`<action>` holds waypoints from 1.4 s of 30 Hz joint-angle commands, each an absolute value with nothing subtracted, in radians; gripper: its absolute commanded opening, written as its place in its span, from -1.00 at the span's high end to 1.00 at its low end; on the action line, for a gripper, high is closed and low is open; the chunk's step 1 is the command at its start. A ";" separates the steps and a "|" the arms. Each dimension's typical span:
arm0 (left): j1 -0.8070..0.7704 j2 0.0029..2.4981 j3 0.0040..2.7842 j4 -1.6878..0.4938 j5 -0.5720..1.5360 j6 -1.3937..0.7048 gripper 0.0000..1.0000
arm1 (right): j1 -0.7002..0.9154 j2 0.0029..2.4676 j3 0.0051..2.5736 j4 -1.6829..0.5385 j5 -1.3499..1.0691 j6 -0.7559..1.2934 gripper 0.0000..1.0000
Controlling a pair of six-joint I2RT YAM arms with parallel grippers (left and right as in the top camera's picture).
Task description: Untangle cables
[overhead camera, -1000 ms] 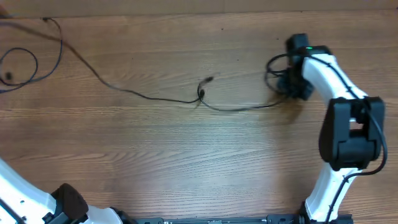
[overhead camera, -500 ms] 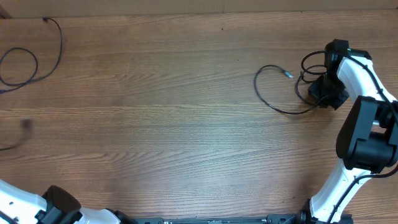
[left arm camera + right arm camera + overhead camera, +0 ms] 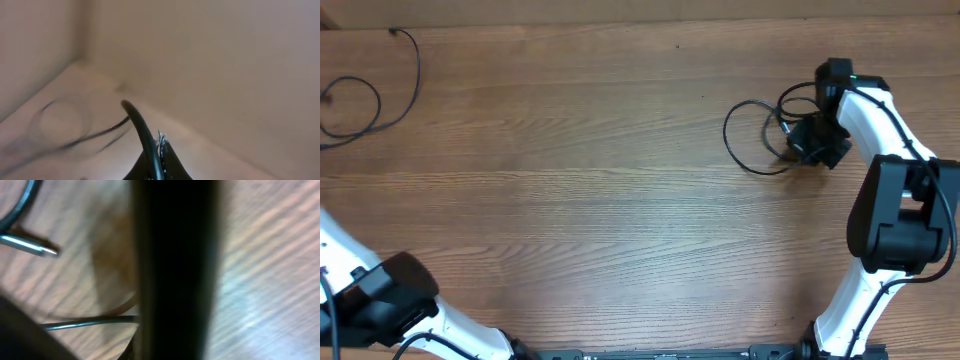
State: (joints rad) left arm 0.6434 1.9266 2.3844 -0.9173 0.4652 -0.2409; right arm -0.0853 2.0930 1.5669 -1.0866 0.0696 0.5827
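One thin black cable point(image 3: 727, 135) lies in a loop at the right of the wooden table, and its end runs into my right gripper point(image 3: 794, 141). That gripper is low over the table and shut on it. In the right wrist view a dark finger point(image 3: 175, 255) fills the middle, the cable point(image 3: 85, 324) enters it from the left, and a metal plug tip point(image 3: 30, 247) lies nearby. Another cable point(image 3: 377, 100) is looped at the far left edge. My left gripper point(image 3: 159, 146) is shut on a black cable point(image 3: 142, 131) that rises from its jaws. In the overhead view that gripper is out of frame.
The left arm point(image 3: 385, 295) crosses the front left corner of the table point(image 3: 600, 220). The right arm point(image 3: 895, 210) stands along the right side. A blurred cable loop point(image 3: 60, 120) lies on the surface below the left gripper, near a beige wall.
The long cable that ran across the middle through a knot has come apart. The right gripper swung right, then slightly back left, dragging its cable into a loop. The left arm shifted at the corner.
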 commanded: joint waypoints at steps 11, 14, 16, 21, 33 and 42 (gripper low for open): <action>0.412 1.896 2.407 -0.358 0.525 -0.435 0.92 | 0.028 2.078 1.570 -1.002 0.057 0.579 0.75; 0.411 1.907 2.406 -0.447 0.414 -0.403 0.92 | 0.041 2.078 1.570 -0.992 0.057 0.579 0.73; 0.411 1.926 2.406 -0.501 0.355 -0.387 0.92 | 0.048 2.078 1.570 -0.988 0.057 0.579 0.72; 0.411 2.010 2.406 -0.606 0.284 -0.291 0.92 | 0.051 2.078 1.570 -0.970 0.057 0.579 0.70; 0.384 2.096 2.406 -0.757 0.023 0.049 0.92 | 0.051 2.078 1.570 -0.963 0.057 0.579 0.70; 0.329 2.137 2.404 -0.789 0.338 0.101 0.92 | 0.051 2.078 1.570 -0.946 0.054 0.579 0.70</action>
